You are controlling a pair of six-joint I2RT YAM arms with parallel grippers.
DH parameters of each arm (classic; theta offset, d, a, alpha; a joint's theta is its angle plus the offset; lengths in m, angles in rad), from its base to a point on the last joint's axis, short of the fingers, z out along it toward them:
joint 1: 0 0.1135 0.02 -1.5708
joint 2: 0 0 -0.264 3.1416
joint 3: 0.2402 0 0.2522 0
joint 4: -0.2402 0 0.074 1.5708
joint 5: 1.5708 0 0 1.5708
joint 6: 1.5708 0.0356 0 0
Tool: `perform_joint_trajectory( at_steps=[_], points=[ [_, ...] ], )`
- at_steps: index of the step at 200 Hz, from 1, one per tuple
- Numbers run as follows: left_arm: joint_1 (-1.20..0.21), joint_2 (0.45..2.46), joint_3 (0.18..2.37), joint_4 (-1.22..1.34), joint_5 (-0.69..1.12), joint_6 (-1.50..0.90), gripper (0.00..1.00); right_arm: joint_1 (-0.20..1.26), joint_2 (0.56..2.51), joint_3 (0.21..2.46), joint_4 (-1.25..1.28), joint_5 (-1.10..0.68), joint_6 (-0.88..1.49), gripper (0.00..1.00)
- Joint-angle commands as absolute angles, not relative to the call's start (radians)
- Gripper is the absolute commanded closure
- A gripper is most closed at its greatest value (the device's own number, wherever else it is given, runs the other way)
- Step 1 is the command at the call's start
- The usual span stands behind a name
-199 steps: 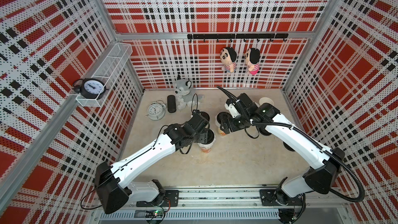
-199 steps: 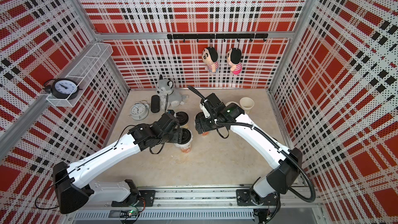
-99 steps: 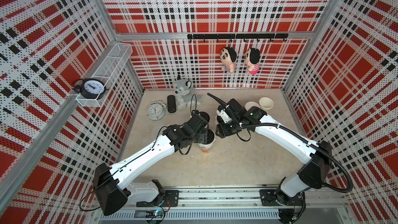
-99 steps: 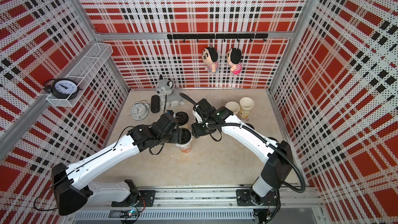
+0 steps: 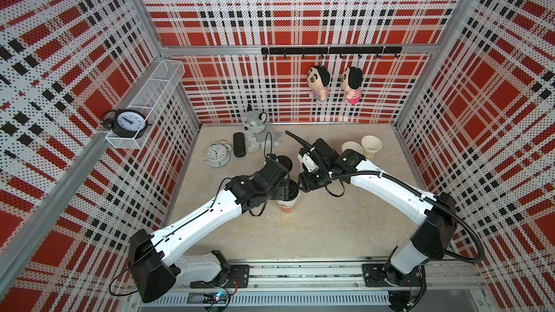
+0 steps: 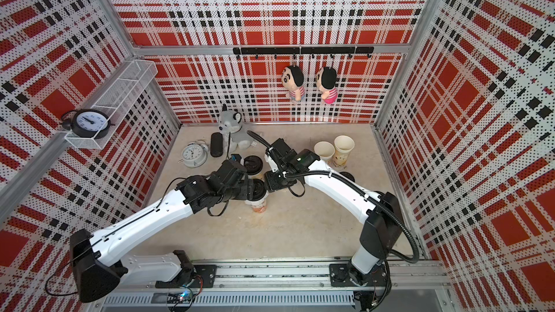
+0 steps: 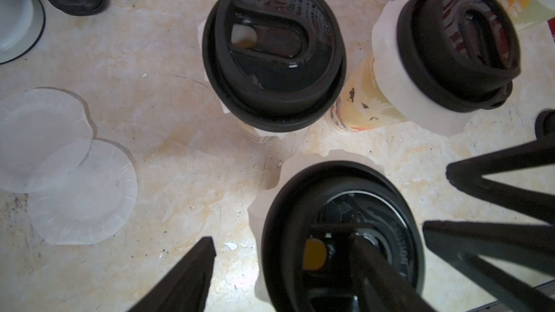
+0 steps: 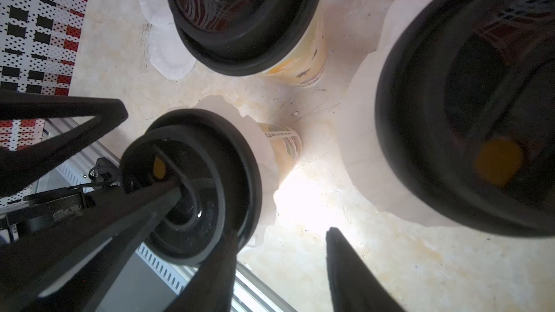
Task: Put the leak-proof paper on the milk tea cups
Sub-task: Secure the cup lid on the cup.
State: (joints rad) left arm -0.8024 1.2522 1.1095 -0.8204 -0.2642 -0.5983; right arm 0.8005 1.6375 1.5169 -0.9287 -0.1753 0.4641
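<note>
- On the worktop [image 7: 180, 115], near the lidded milk tea cups [image 7: 369, 97], two leak-proof paper [image 7: 78, 193] sheets overlap.
- Paper looks light and flimsy; pinch its crinkled rim.
- Left end effector [image 7: 282, 235] gapes wide, right end effector [image 8: 282, 232] partly; both empty.

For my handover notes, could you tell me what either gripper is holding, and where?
Nothing: the left gripper stands open astride the rim of a black lid, the right gripper open beside it.

Top views look down; both wrist views closely share lidded cups [image 7: 369, 97].
</note>
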Motion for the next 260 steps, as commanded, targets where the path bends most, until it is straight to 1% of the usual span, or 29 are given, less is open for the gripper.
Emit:
perform_joint_trajectory(
  at_steps=[1,55,117,170,203,260],
  points=[
    [-0.793,1.264,1.062,-0.911,-0.242,-0.585,0.26,0.813,1.659,1.506,-0.911,-0.184,0.469,0.51],
    [-0.789,1.261,1.050,-0.900,-0.235,-0.582,0.26,0.818,1.667,1.463,-0.906,-0.160,0.487,0.54],
    [-0.784,1.256,1.031,-0.890,-0.227,-0.579,0.26,0.833,1.657,1.350,-0.893,-0.127,0.522,0.55],
    [-0.782,1.240,1.012,-0.884,-0.224,-0.583,0.26,0.838,1.646,1.315,-0.898,-0.105,0.532,0.55],
    [-0.781,1.230,0.997,-0.880,-0.225,-0.588,0.26,0.838,1.643,1.349,-0.898,-0.106,0.531,0.55],
    [-0.770,1.216,0.977,-0.876,-0.222,-0.589,0.26,0.838,1.620,1.501,-0.931,-0.071,0.507,0.53]
  ],
)
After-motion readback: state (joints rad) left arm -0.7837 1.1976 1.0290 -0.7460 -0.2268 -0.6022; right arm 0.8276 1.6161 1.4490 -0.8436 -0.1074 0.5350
